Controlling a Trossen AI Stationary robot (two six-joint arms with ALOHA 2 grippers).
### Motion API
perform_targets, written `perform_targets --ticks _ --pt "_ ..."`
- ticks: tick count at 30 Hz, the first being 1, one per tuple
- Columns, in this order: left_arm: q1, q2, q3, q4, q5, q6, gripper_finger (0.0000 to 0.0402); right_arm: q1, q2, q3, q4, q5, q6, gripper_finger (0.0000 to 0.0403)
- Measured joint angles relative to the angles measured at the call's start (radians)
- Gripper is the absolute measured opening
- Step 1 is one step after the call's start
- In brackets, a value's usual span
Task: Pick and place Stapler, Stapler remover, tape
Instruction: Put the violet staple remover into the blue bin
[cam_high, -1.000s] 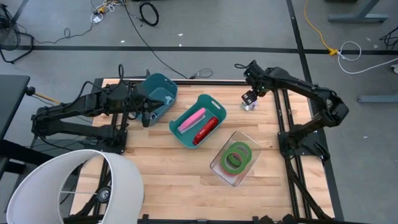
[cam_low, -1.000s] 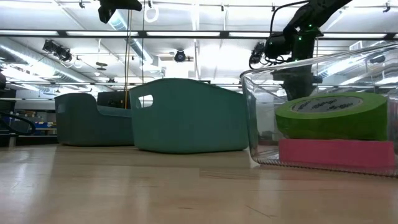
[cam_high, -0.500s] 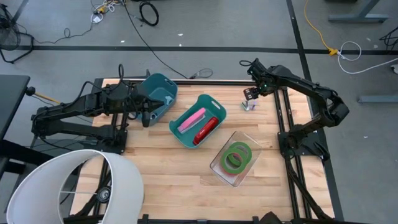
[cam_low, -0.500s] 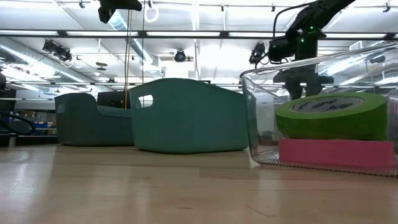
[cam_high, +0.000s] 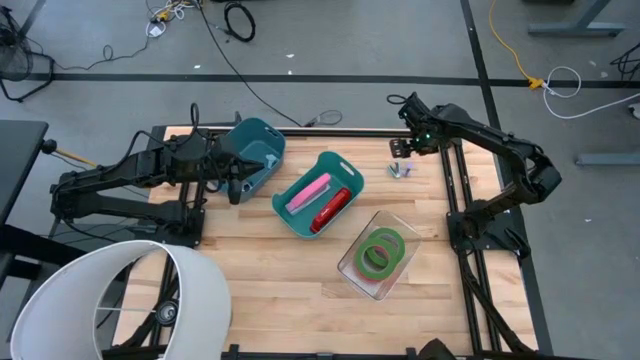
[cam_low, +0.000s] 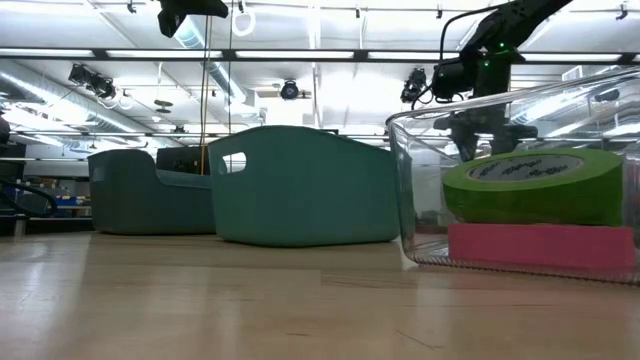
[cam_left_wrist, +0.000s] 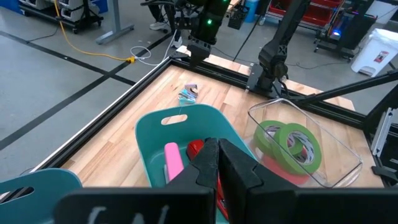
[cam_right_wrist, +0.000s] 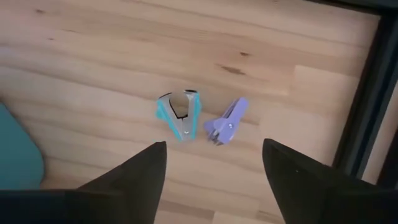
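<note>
Two staple removers lie on the wood near the table's far right corner, one teal and grey (cam_right_wrist: 179, 114), one purple (cam_right_wrist: 225, 122); they also show in the high view (cam_high: 400, 170). My right gripper (cam_right_wrist: 214, 168) hovers open above them, pointing down, touching neither. A pink stapler (cam_high: 310, 192) and a red stapler (cam_high: 331, 209) lie in the middle teal bin (cam_high: 345, 165). Green tape (cam_high: 380, 250) lies on a red roll in a clear container (cam_high: 352, 268). My left gripper (cam_left_wrist: 217, 163) waits shut, raised beside the far-left teal bin (cam_high: 255, 145).
A black frame rail (cam_right_wrist: 364, 106) runs close beside the staple removers at the table's right edge. A large white round shade (cam_high: 120, 300) covers the near left corner. Bare wood lies along the near edge (cam_high: 300, 310).
My right gripper has rolled about its own pointing line and shifted slightly toward the far edge. The staple removers, which it partly covered before, now show clear of it in the high view.
</note>
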Motion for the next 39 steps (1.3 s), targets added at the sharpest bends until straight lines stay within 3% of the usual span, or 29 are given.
perform_targets --ticks 9,13,25,39 --pt "0.0 0.0 0.0 0.0 0.0 0.0 0.0016 0.0 0.0 -0.006 -0.002 0.002 0.002 0.031" --pt "0.0 0.0 0.0 0.0 0.0 0.0 0.0016 0.0 0.0 -0.07 0.042 -0.011 0.024 0.032" --pt "0.0 0.0 0.0 0.0 0.0 0.0 0.0016 -0.031 0.001 -0.272 0.198 -0.053 0.052 0.0322" --pt "0.0 0.0 0.0 0.0 0.0 0.0 0.0016 -0.073 0.027 -0.296 0.307 -0.042 0.07 0.0321"
